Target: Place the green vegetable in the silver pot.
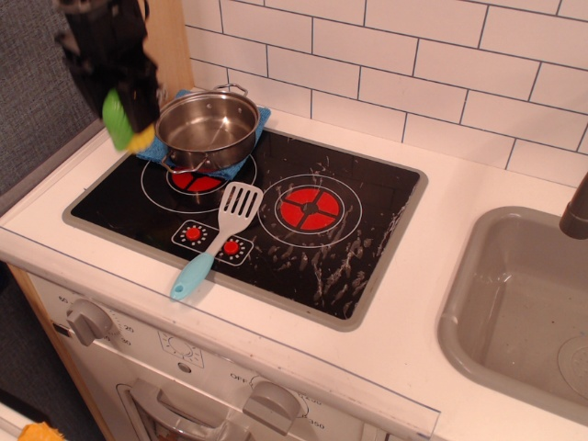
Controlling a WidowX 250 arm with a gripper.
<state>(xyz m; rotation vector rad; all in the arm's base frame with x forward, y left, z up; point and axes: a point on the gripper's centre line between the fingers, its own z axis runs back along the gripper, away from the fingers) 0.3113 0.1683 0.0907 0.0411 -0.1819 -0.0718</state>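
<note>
The green vegetable (120, 123) is a small toy corn cob with a bright green husk and yellow kernels at its lower end. My gripper (127, 118) is shut on it and holds it in the air, above the stove's far left corner and just left of the silver pot (208, 126). The pot is round, shiny and empty, and stands on a blue cloth (162, 150) over the back left burner. The arm is blurred by motion.
A spatula (217, 237) with a white head and light blue handle lies on the black cooktop (303, 248) in front of the pot. A grey sink basin (519, 308) is at the right. A white tiled wall runs behind, a wooden panel (165, 46) at the far left.
</note>
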